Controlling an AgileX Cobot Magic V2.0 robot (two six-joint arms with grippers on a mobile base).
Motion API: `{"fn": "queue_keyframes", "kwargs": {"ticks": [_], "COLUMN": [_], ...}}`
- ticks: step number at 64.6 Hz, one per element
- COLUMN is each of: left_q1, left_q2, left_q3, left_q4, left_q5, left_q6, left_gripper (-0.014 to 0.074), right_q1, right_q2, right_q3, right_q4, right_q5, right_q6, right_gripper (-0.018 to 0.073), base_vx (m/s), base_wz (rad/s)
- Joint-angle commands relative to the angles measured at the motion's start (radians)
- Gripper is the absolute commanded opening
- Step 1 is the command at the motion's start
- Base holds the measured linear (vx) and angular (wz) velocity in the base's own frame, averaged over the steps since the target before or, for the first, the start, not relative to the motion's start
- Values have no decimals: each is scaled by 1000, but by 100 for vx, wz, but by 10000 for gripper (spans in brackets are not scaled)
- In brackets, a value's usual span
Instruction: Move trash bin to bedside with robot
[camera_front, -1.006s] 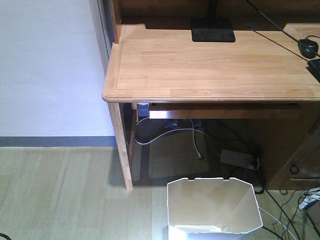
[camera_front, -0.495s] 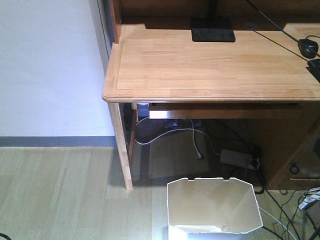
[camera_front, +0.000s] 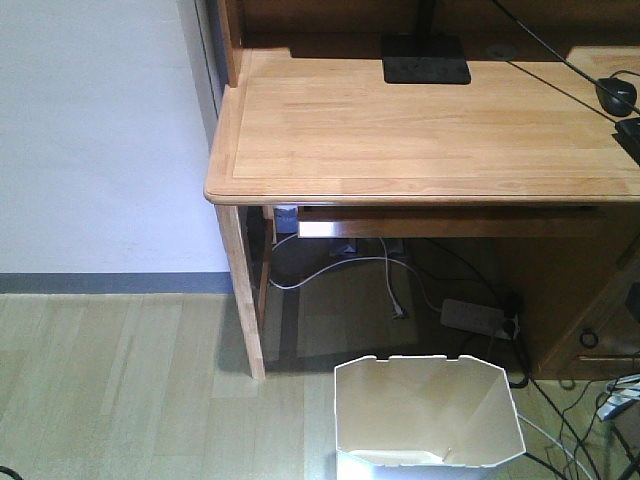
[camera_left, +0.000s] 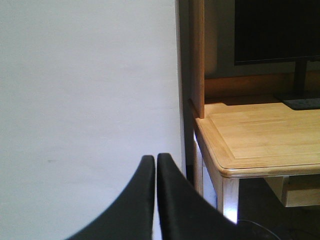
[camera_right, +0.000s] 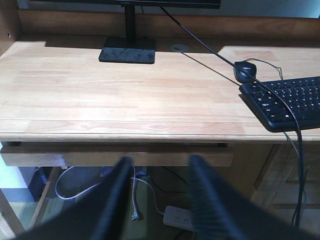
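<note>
Trash bin (camera_front: 428, 415), white, stood upright on the floor just before the desk (camera_front: 430, 130), unheld, its move not yet begun; left gripper (camera_left: 155, 159) hung beside the desk's corner, fingers pressed together on nothing; right gripper (camera_right: 160, 162) faced the desk front, fingers spread, likely readied for the rim.

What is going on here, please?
Nothing is being handled yet. The white trash bin stands on the floor in front of the wooden desk, untouched. The left claw is shut, near the wall; the right claw is open, facing the desk edge. No bed is in view.
</note>
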Motion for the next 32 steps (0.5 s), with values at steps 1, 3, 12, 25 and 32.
{"fn": "queue_keyframes", "kwargs": {"ticks": [1,3,12,25,32], "left_q1": [-6,-6,-6,-6,-6], "left_q2": [-8,-8,-8,-8,-8], "left_q3": [12,12,12,12,12], "left_q4": [-9,-9,-9,-9,-9], "left_q5": [-74,-74,-74,-74,-74], "left_q6": [-14,-14,-14,-14,-14], "left_gripper": [-6,-6,-6,-6,-6], "right_q1": [-3,-3,-3,-3,-3], "right_q2": [7,7,7,54,151], "right_q3": [-36,-36,-36,-65,-124], "right_q4": [-7,-7,6,51,52], "right_q5": [-64,-65,-66,-30,43], "right_q6": [-11,-11,1,12,5], "right_gripper": [454,482,558,554,554], "base_vx": [0,0,0,0,0], "base_wz": [0,0,0,0,0]}}
